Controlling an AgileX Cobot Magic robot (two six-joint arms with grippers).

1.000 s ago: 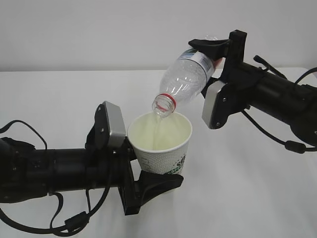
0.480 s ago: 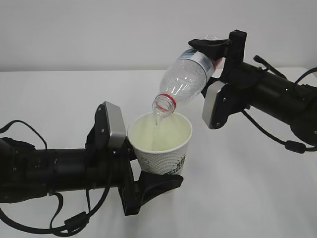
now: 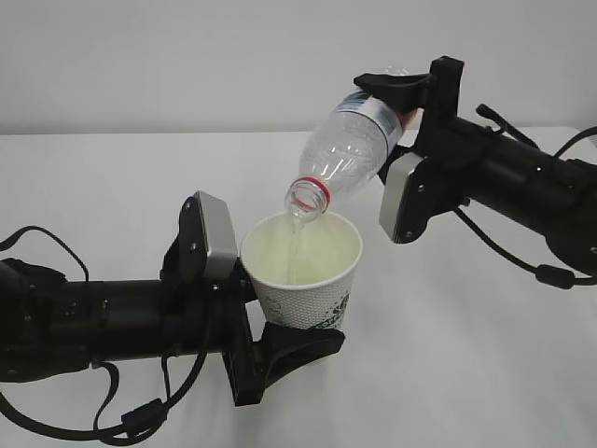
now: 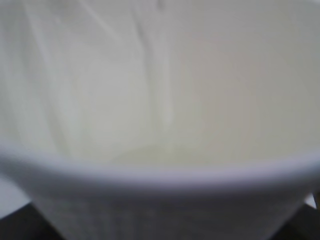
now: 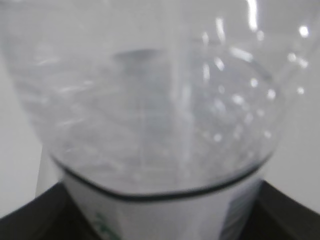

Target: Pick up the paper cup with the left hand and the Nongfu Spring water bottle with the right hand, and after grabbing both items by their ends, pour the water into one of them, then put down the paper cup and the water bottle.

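Pour state: the paper cup [image 3: 304, 271] is clamped by the left hand [image 3: 244, 303] near its base, one grey-padded finger [image 3: 213, 238] on the cup's far-left side, the black lower finger under its near-right side. The cup is held upright, off the white table [image 3: 448, 373], mouth up.

The Nongfu Spring water bottle [image 3: 347, 154] is pinched at its bottom end by the right hand [image 3: 403, 140], jaws set wide around the body. The bottle is tilted neck-down to the lower left of that gripper, uncapped mouth and red neck ring directly above the cup's rim, not touching it. A thin stream of water [image 3: 296, 245] is seen running from the mouth down the cup's inner wall.

Left wrist view is filled by the cup [image 4: 160, 175]: blurred rim in front, cream inside, a streak down the wall, a small pool at the bottom. Right wrist view is filled by the bottle [image 5: 160, 115]: clear wall with droplets, label edge nearest the gripper. Fingers are hardly shown in either wrist view.
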